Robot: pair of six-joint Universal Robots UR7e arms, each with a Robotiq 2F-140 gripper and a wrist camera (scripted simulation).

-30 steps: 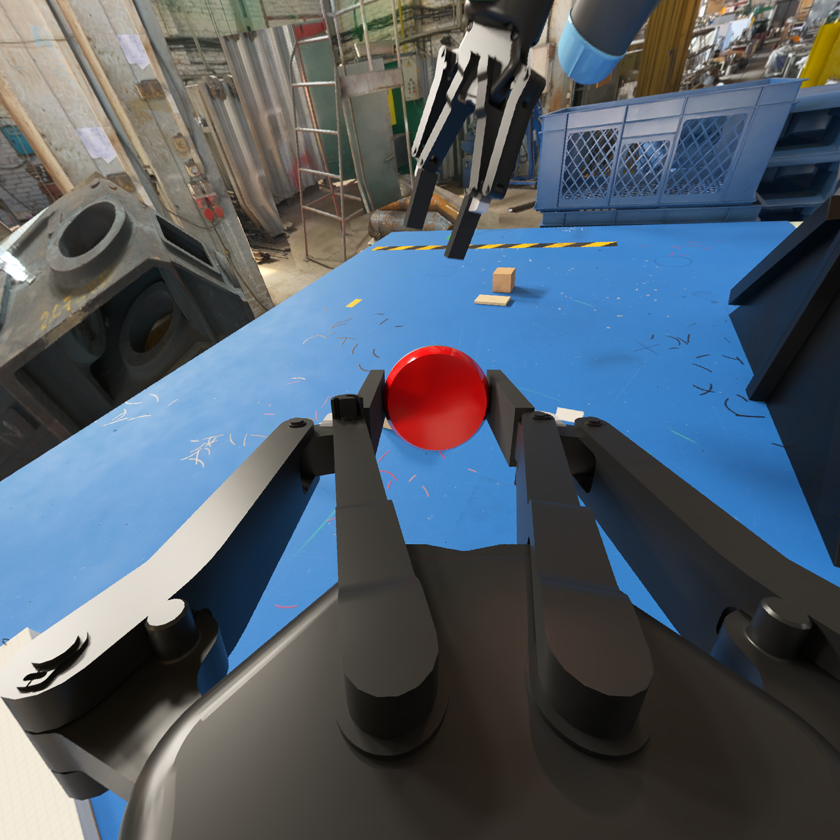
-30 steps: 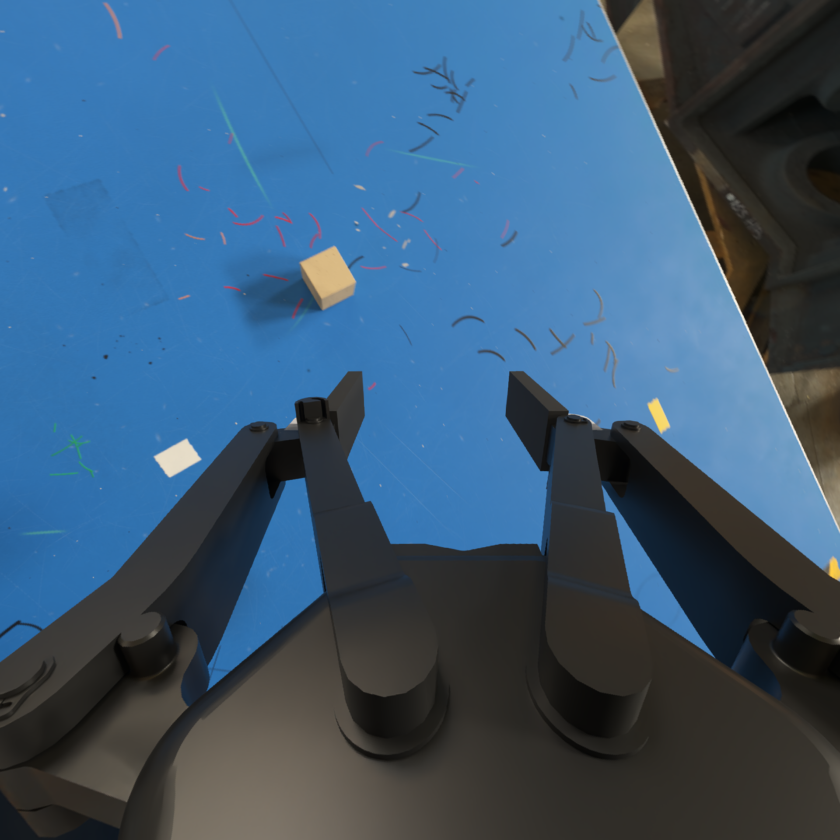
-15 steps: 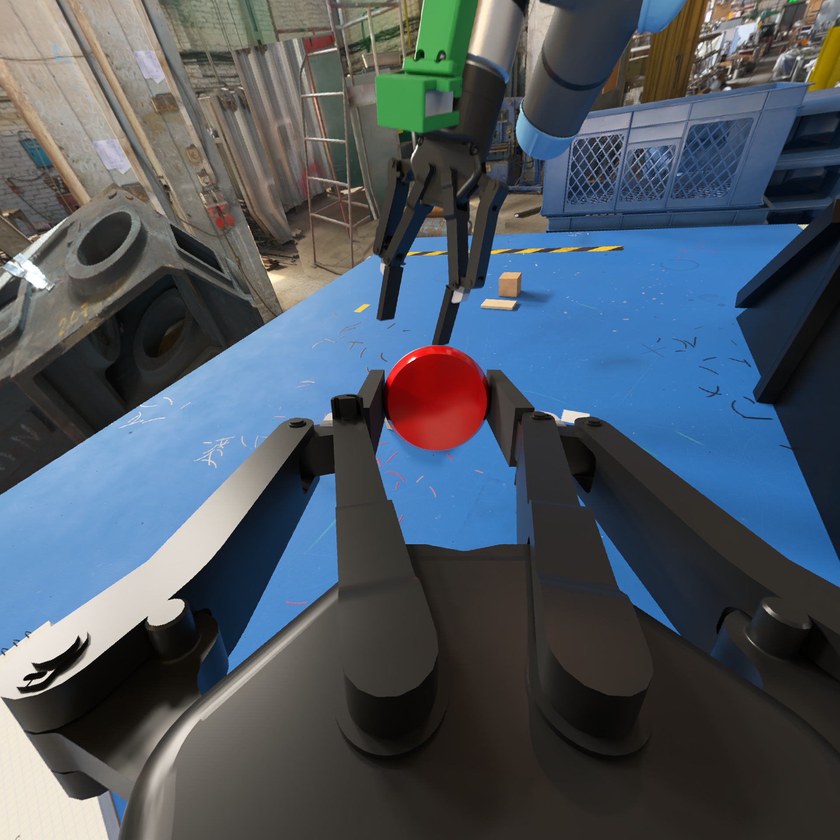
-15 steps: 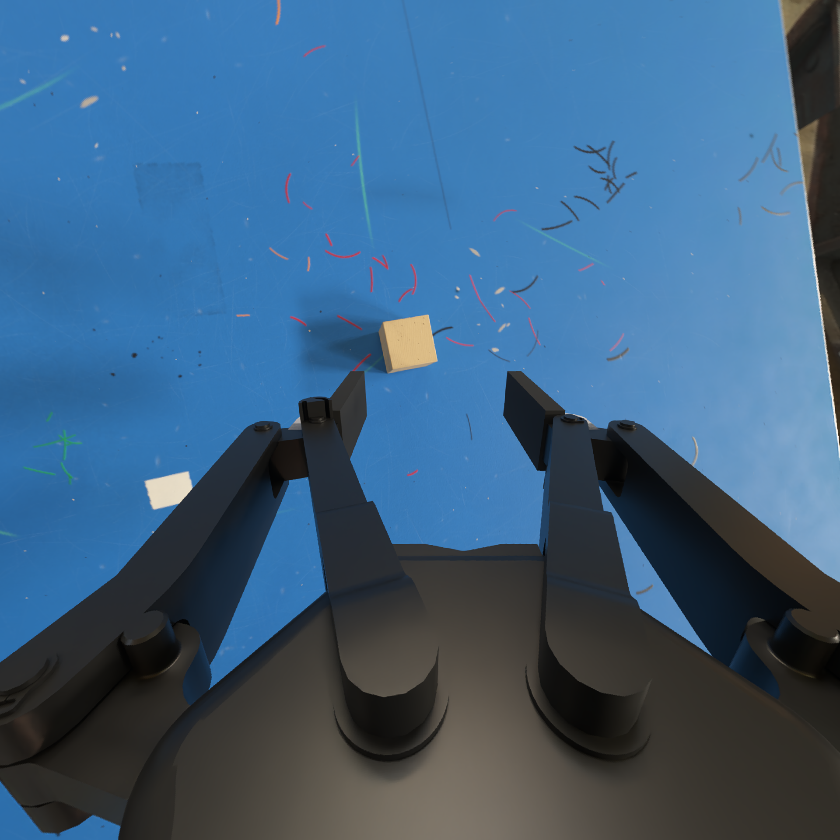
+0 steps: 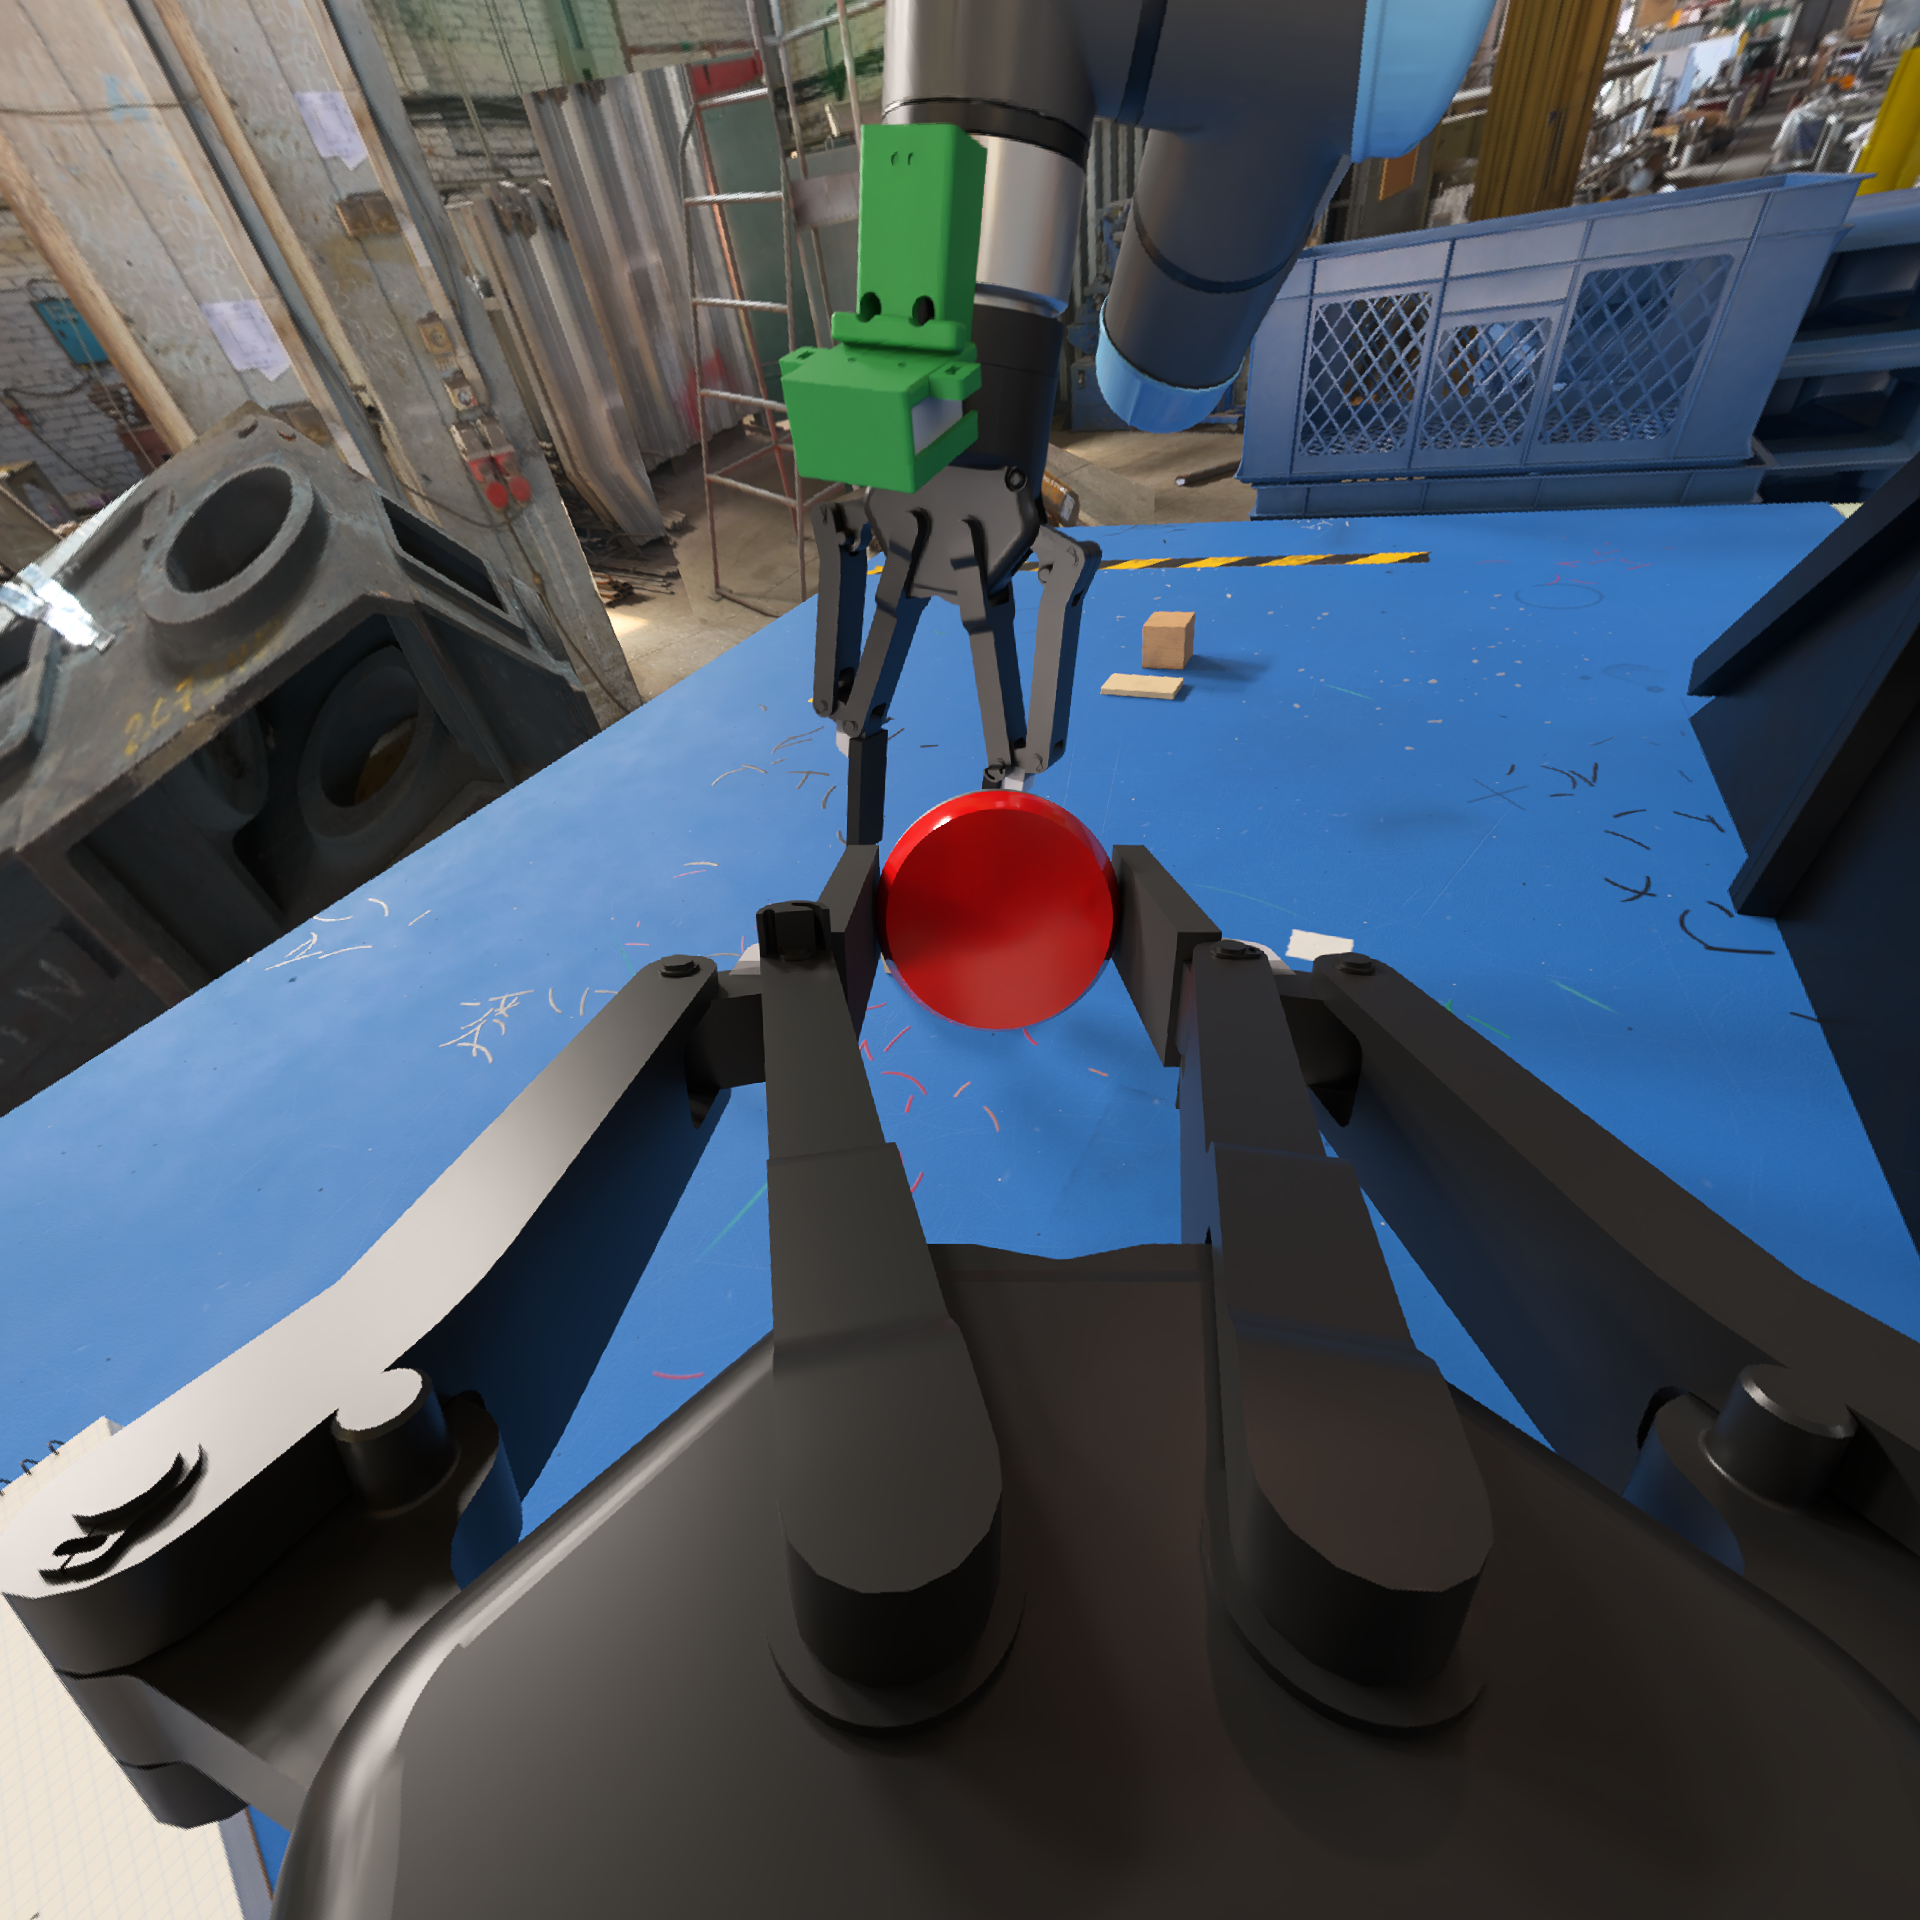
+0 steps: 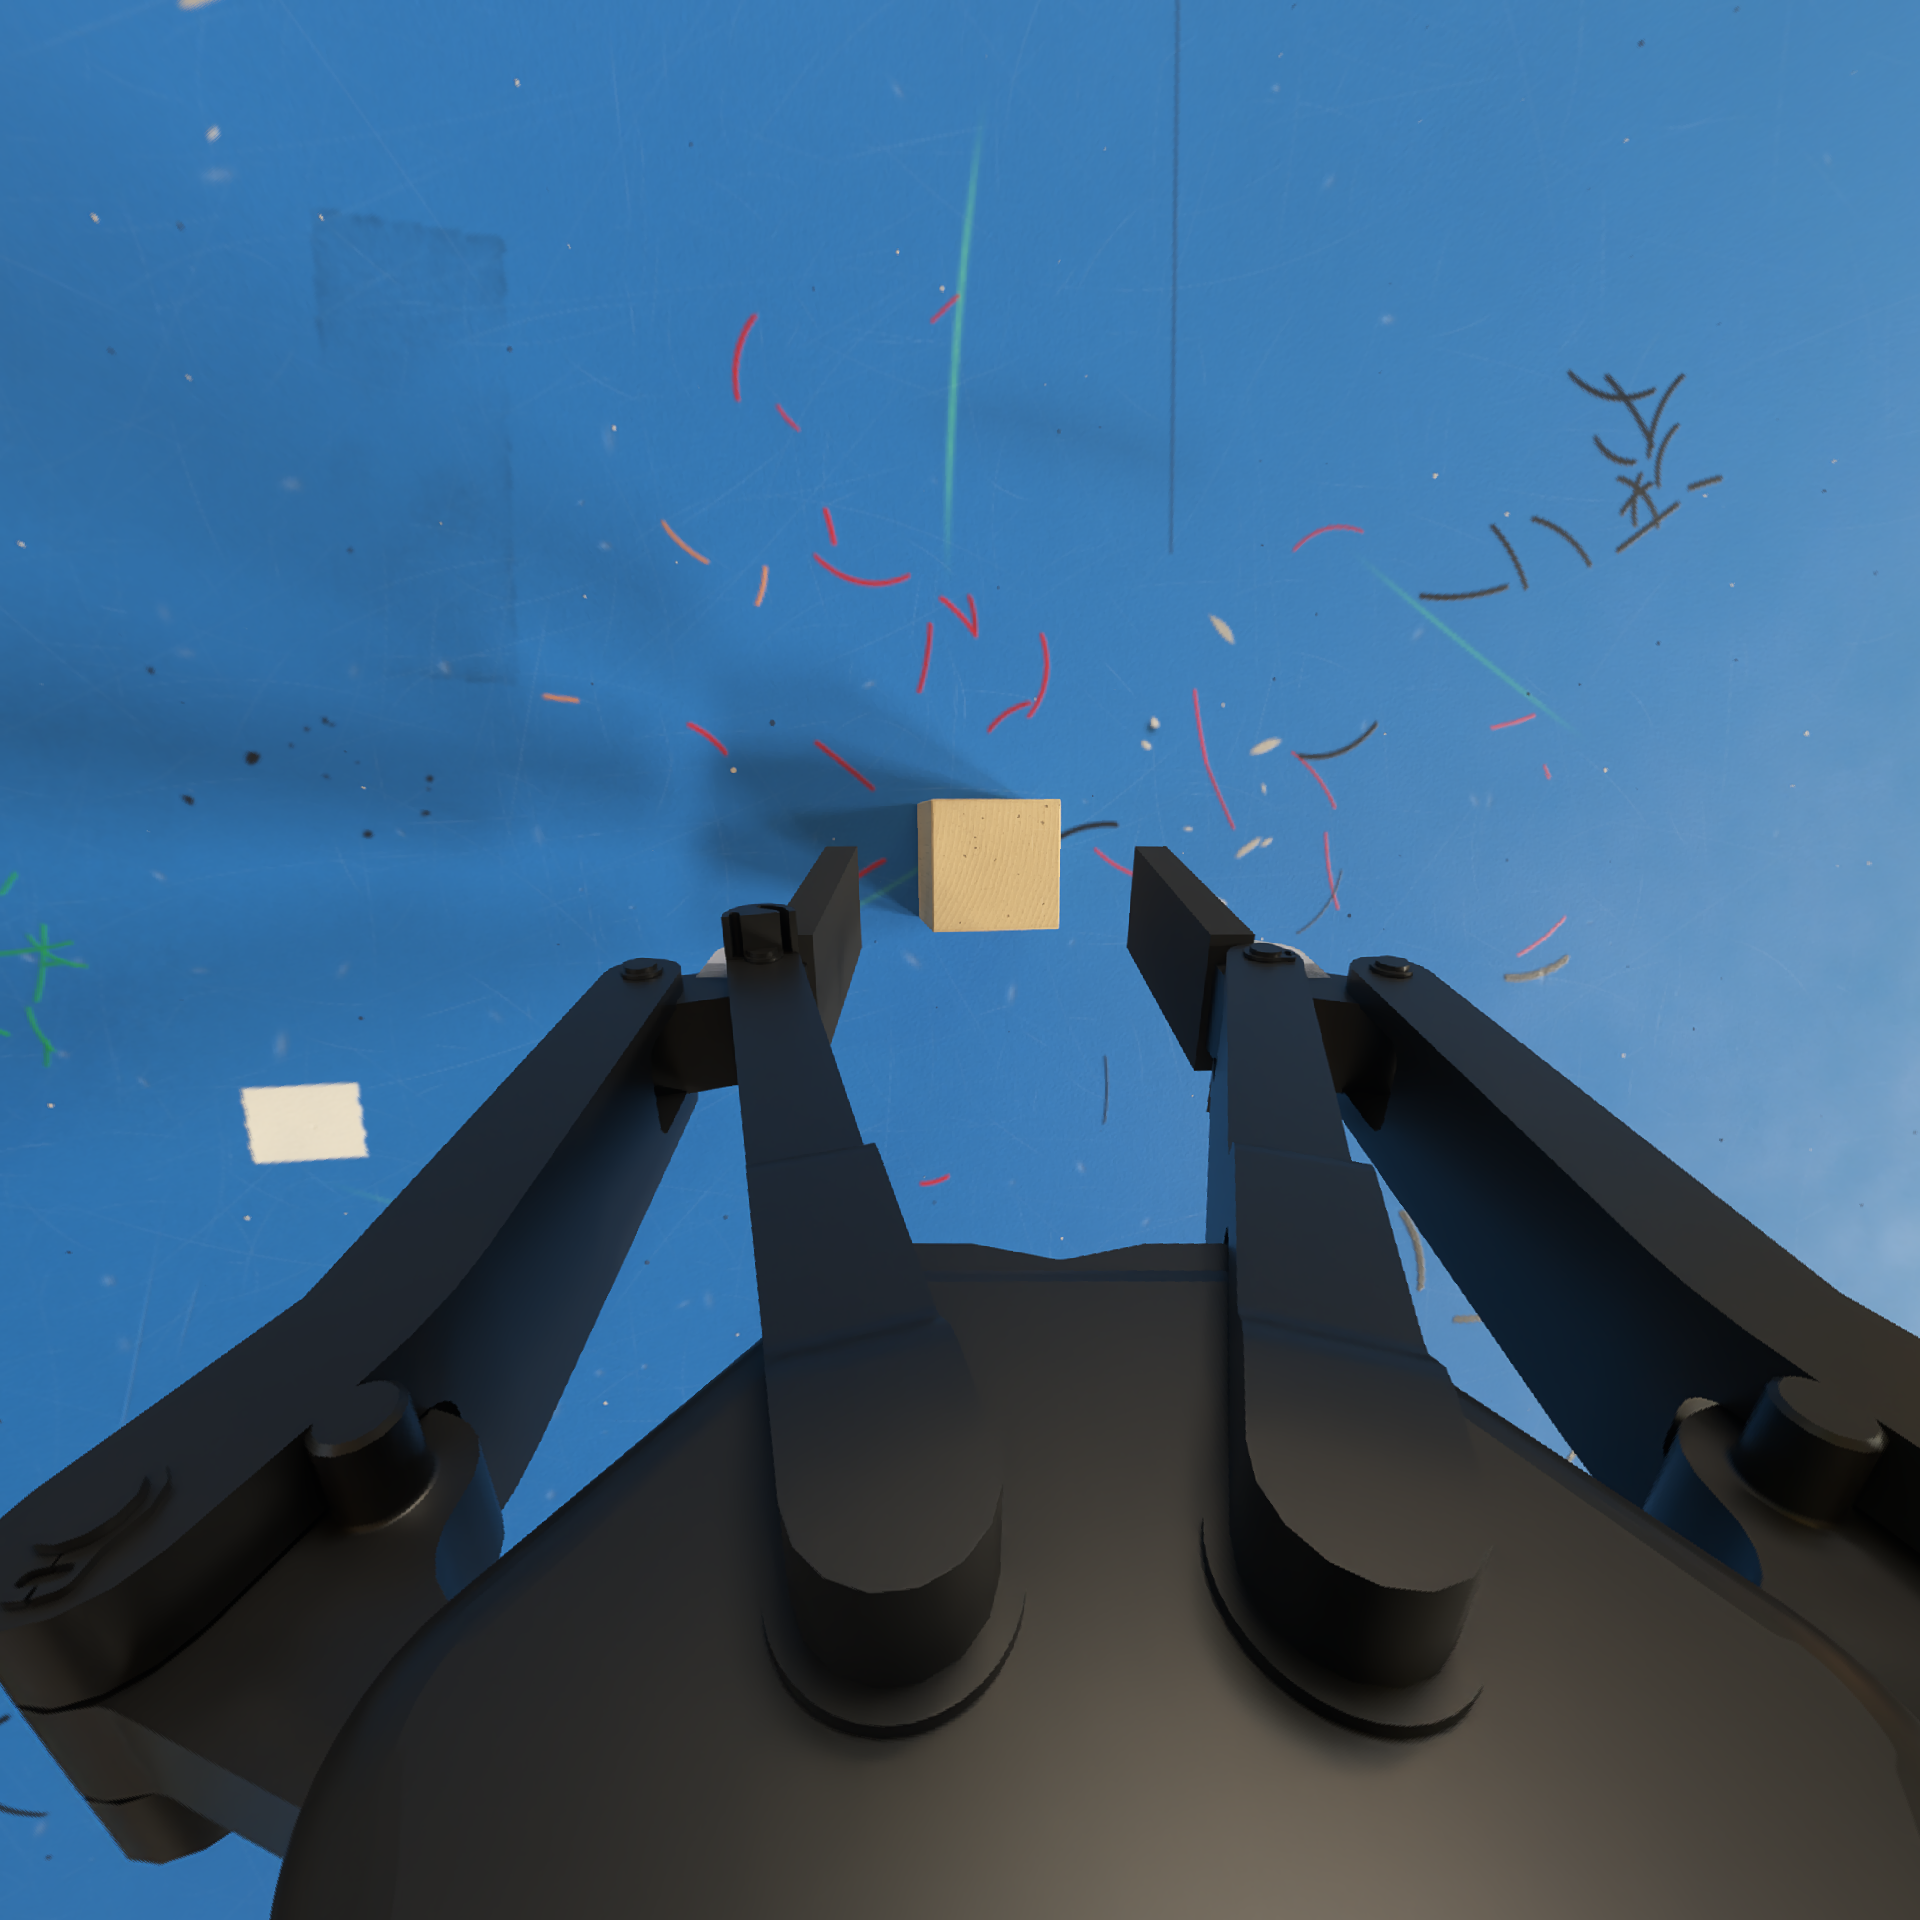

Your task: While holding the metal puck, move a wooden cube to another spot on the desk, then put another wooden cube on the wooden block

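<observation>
So the puck [image 5: 995, 909] is a glossy red disc with a thin bright rim, and it's clamped edge-on between the pads of the left gripper [image 5: 995, 925], held up off the blue desk [image 5: 1351, 831]. Its round face is turned toward the camera and catches a soft highlight. Over in the right wrist view, the right gripper [image 6: 994, 914] is pointed straight down with its fingers spread wide, and a cube [image 6: 989, 864] is seen between the fingertips but not touched by either pad. That cube is pale, plain wood with sharp edges and a few tiny specks, sat flat on the desk among red and black scribble marks, with a white patch [image 6: 304, 1121] off to one side. Farther back in the left wrist view, a second cube [image 5: 1168, 639] is parked just behind a thin flat wooden block [image 5: 1142, 686], near a yellow-black stripe [image 5: 1262, 562]. A green mount [image 5: 894, 312] is carried above the right gripper's fingers.
</observation>
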